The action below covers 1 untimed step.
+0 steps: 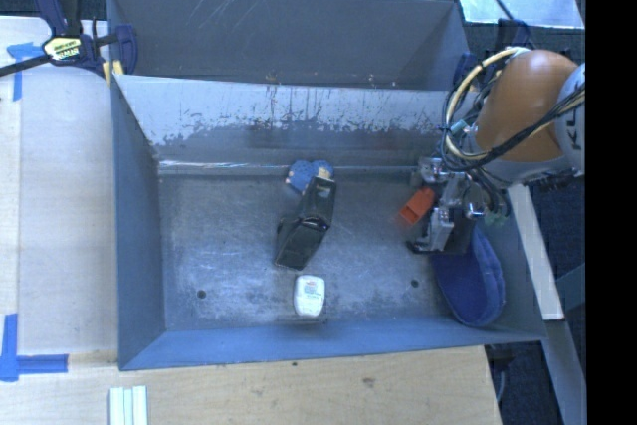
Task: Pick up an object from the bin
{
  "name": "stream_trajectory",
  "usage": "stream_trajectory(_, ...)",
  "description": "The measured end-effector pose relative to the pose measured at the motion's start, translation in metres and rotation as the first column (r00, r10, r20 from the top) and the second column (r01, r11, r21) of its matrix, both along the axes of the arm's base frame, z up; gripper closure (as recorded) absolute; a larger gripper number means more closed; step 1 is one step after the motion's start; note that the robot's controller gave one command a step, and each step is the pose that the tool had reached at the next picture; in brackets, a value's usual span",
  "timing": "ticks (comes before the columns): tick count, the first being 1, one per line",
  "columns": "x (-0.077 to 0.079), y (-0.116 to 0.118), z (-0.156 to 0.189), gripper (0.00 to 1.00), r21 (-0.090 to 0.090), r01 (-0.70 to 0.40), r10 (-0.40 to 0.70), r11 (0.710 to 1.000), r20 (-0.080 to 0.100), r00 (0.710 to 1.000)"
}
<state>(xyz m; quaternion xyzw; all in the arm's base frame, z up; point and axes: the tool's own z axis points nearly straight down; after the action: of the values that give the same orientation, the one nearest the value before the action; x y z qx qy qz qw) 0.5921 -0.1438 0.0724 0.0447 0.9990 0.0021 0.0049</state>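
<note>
Tool (441, 236) by bin's (137, 244) rt wall & blue oval (480, 286) — bare floor left; grip unclear.

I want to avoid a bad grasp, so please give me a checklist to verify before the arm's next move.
1. The pincer is inside the bin, at its right end: ok.
2. The pincer carries a thing: cannot tell.
3. A small orange piece lies close beside the pincer, toward mid-bin: ok.
4. The dark blue soft thing touches the pincer: cannot tell.
5. The black oblong thing and the white block lie mid-bin, apart from the pincer: ok.
</note>
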Motion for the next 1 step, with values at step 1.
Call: stream_trajectory(1,0.0005,-0.0001,0.0007,1.00,0.000,0.000,0.000,1.000,0.002,1.000)
